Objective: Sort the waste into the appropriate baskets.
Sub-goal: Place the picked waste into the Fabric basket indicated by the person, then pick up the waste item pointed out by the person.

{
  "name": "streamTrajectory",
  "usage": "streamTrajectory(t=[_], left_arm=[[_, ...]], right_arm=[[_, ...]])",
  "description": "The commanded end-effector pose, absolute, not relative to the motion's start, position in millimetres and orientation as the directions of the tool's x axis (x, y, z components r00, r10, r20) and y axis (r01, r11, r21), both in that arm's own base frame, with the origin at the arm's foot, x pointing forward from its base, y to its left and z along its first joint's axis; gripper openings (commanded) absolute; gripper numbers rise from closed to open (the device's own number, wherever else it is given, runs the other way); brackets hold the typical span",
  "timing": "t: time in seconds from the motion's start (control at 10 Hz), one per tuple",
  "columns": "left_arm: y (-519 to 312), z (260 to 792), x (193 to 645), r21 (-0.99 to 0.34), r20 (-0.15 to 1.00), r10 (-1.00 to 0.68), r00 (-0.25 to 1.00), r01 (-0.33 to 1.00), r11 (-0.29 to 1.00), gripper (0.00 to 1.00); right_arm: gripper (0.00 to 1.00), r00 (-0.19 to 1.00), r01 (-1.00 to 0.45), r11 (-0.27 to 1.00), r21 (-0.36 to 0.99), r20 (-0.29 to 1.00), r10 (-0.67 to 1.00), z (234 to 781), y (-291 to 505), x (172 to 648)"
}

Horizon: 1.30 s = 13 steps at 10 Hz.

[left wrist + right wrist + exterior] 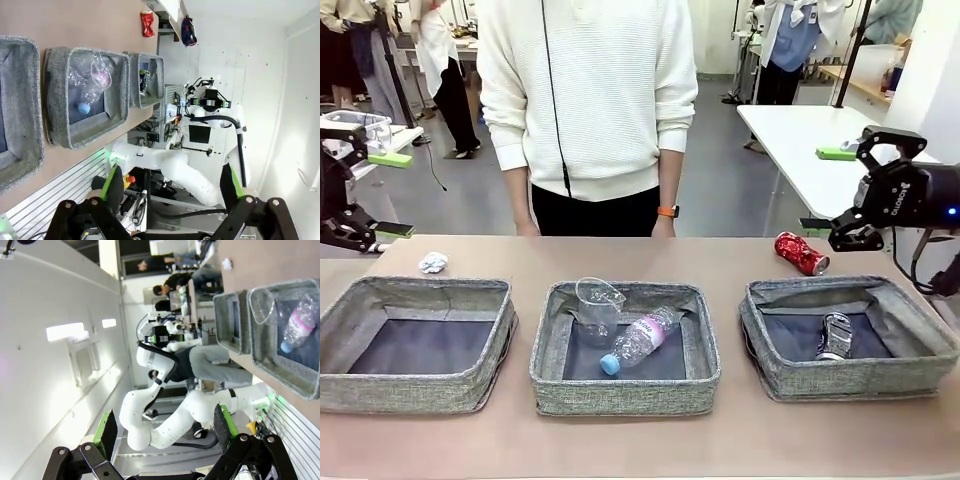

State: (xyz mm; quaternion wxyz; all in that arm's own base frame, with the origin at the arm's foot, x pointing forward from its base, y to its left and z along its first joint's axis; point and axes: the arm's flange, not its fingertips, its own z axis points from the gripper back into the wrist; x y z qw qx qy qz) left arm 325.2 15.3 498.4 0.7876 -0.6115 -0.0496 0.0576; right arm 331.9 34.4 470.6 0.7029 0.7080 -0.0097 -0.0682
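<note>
Three baskets [410,392] [625,398] [860,378], two cans [801,252] [835,335], one bottle [640,340], one cup [598,300]; both hands [388,195] [830,190] spread wide.

The light-brown table [640,445] carries three grey woven-fabric baskets in a row along its near side: the left basket [415,398], the middle basket [625,398] and the right basket [850,382], set apart from one another. Behind them on the bare top, a red can [801,253] lies on its side near the right basket's far left corner. A crumpled white paper ball [433,262] sits just beyond the left basket's far wall.
</note>
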Motion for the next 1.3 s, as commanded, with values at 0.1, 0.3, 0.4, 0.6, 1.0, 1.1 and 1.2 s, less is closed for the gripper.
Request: streamTrajectory(t=[0.1, 0.3, 0.4, 0.6, 1.0, 1.1, 1.2], left_arm=[[14.0, 502.4, 323.1, -0.969, 0.029, 0.144, 0.989, -0.008, 0.247, 1.00], [14.0, 502.4, 323.1, -0.969, 0.029, 0.144, 0.989, -0.008, 0.247, 1.00], [14.0, 502.4, 323.1, -0.969, 0.029, 0.144, 0.989, -0.008, 0.247, 1.00], [14.0, 502.4, 323.1, -0.969, 0.029, 0.144, 0.989, -0.008, 0.247, 1.00], [14.0, 502.4, 323.1, -0.969, 0.029, 0.144, 0.989, -0.008, 0.247, 1.00], [14.0, 502.4, 323.1, -0.969, 0.029, 0.144, 0.989, -0.008, 0.247, 1.00], [14.0, 502.4, 323.1, -0.969, 0.029, 0.144, 0.989, -0.008, 0.247, 1.00]], right_arm=[[1.00, 0.992, 0.062, -0.026, 0.998, -0.064, -0.109, 471.3, 35.8, 332.7], [1.00, 0.992, 0.062, -0.026, 0.998, -0.064, -0.109, 471.3, 35.8, 332.7], [1.00, 0.992, 0.062, -0.026, 0.998, -0.064, -0.109, 471.3, 35.8, 332.7], [1.00, 0.992, 0.062, -0.026, 0.998, -0.064, -0.109, 471.3, 35.8, 332.7], [1.00, 0.992, 0.062, -0.026, 0.998, -0.064, -0.109, 471.3, 35.8, 332.7], [1.00, 0.992, 0.062, -0.026, 0.998, -0.064, -0.109, 471.3, 35.8, 332.7], [1.00, 0.992, 0.062, -0.026, 0.998, -0.064, -0.109, 471.3, 35.8, 332.7]])
